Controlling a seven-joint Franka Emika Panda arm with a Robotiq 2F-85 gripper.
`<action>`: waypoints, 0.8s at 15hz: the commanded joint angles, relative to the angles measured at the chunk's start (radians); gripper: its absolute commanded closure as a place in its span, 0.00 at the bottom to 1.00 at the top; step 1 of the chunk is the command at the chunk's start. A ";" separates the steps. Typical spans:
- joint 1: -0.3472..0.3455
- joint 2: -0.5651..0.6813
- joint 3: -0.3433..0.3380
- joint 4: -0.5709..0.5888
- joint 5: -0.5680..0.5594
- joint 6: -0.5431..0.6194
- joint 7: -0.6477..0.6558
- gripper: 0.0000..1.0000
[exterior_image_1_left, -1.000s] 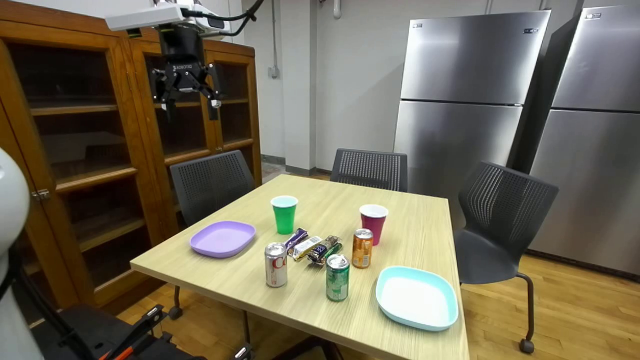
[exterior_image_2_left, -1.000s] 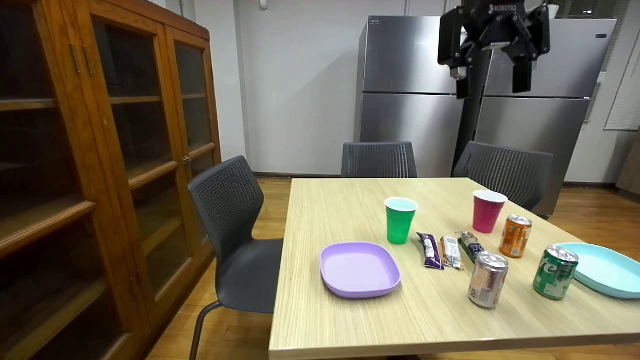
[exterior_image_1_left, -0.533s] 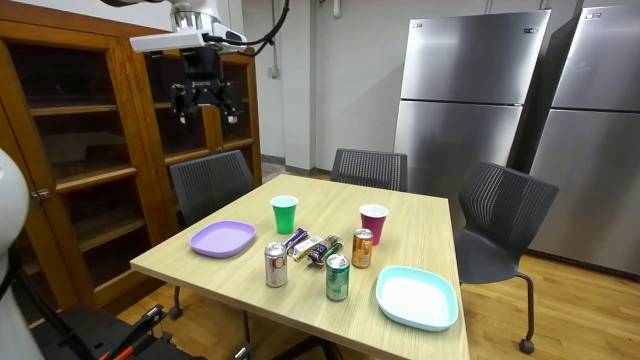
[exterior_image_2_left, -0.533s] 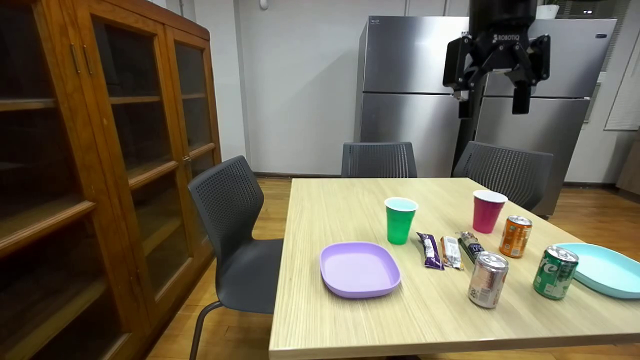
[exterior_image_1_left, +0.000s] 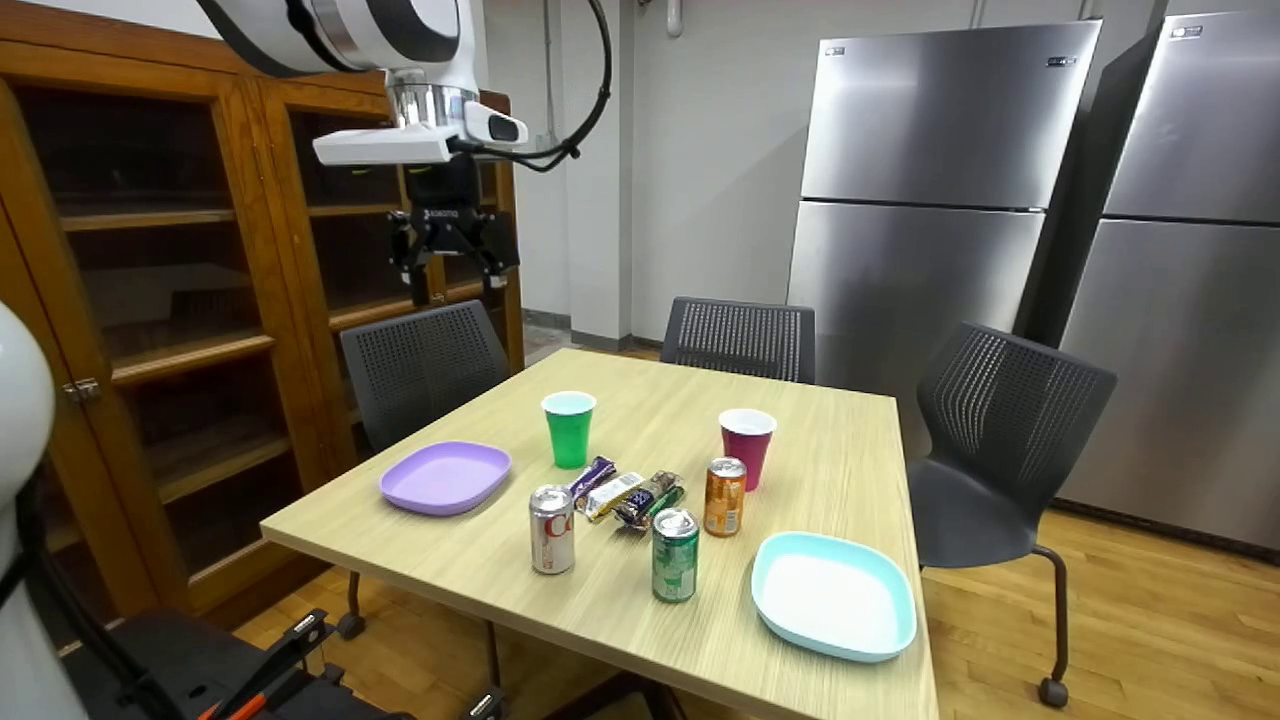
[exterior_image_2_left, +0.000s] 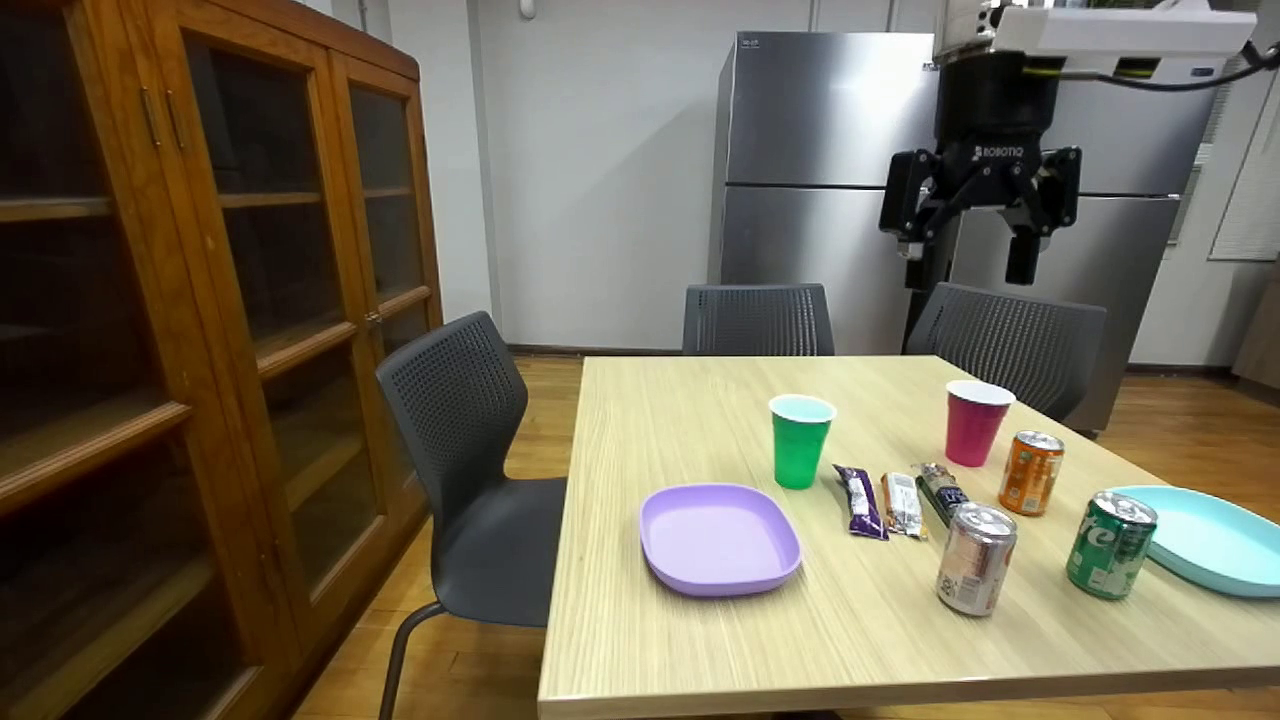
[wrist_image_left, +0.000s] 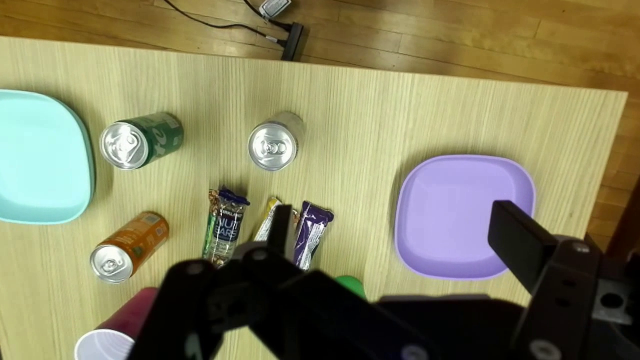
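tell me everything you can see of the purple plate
The purple plate is a shallow rounded square with a low raised rim, pale all over, and looks like smooth plastic. It lies flat, face up, near a corner of the table, with nothing on it; only the table touches it.
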 joint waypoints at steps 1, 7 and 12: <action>-0.023 0.045 -0.007 -0.010 0.004 0.073 -0.015 0.00; -0.050 0.133 -0.031 -0.005 -0.005 0.137 0.004 0.00; -0.071 0.216 -0.052 -0.004 -0.011 0.208 0.017 0.00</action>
